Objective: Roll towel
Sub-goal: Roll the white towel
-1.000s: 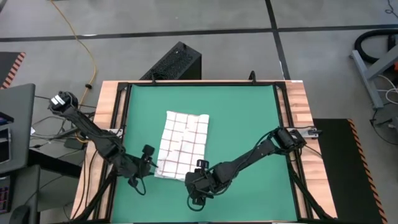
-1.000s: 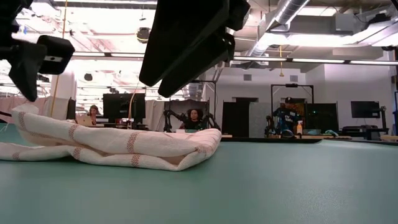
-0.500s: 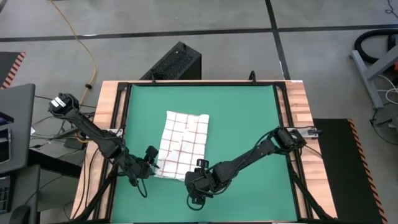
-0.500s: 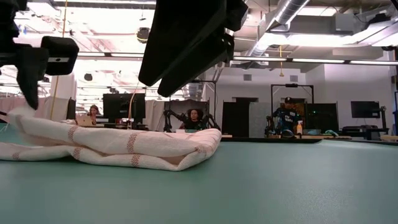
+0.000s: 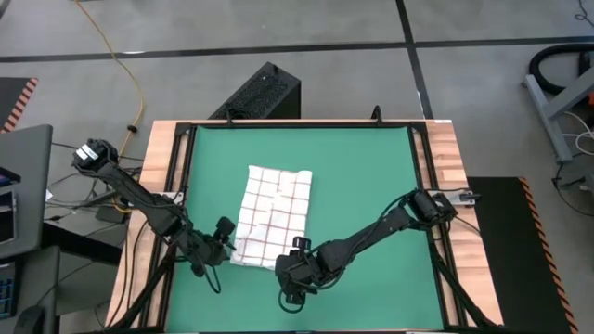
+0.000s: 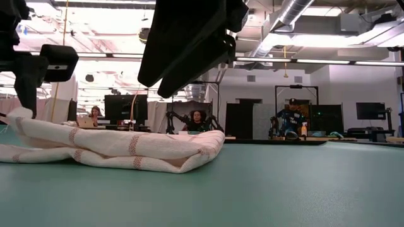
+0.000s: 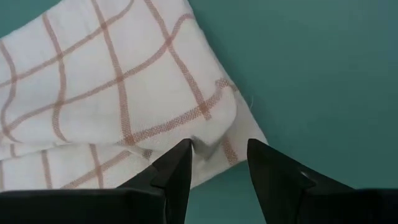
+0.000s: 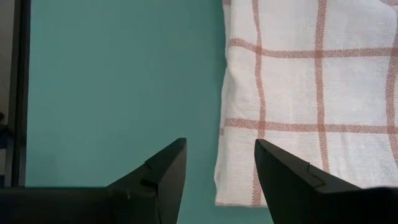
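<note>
The towel [image 5: 270,215] lies folded flat on the green mat [image 5: 362,176], slightly left of the worktop's [image 5: 447,158] middle, its near edge doubled into a soft bulge that shows in the low view [image 6: 113,150]. The left pincer [image 5: 220,243] sits at the towel's near left corner, fingers [image 7: 173,171] partly open, with the cloth corner [image 7: 211,134] just ahead of the tips and not gripped. The right pincer [image 5: 299,263] hangs just off the near right corner, about half open, with the towel's edge [image 8: 298,93] running between the tips.
</note>
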